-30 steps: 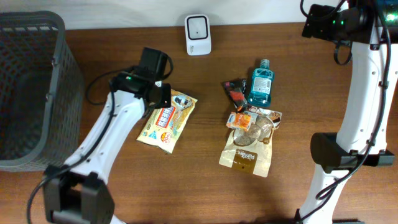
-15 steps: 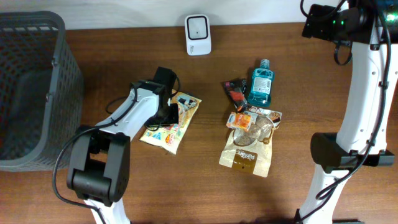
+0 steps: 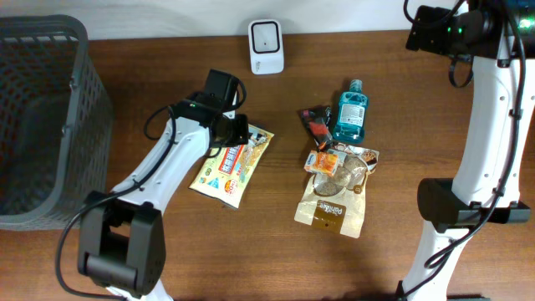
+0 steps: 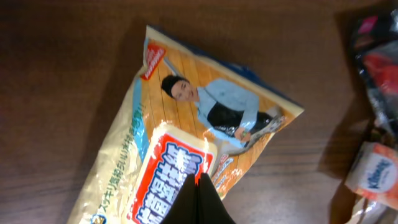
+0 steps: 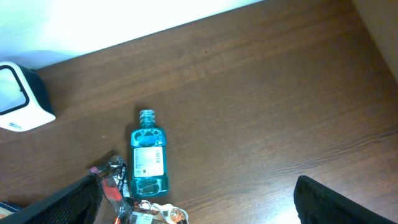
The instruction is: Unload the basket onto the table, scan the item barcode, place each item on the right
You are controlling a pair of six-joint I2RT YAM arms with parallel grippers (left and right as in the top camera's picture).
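Lying diagonally | yellow packet (image 3: 230, 167) | long axis near-left to far-right

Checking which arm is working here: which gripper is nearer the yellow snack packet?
Left. The left gripper is shut directly over the snack packet. The right gripper is open, off at the table's far right corner, beyond the mouthwash bottle.

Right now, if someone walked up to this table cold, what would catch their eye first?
Probably the left gripper, shut, raised above the yellow snack packet mid-table. To its right a blue mouthwash bottle lies beside a heap of small packets, and a white scanner stands at the back edge.
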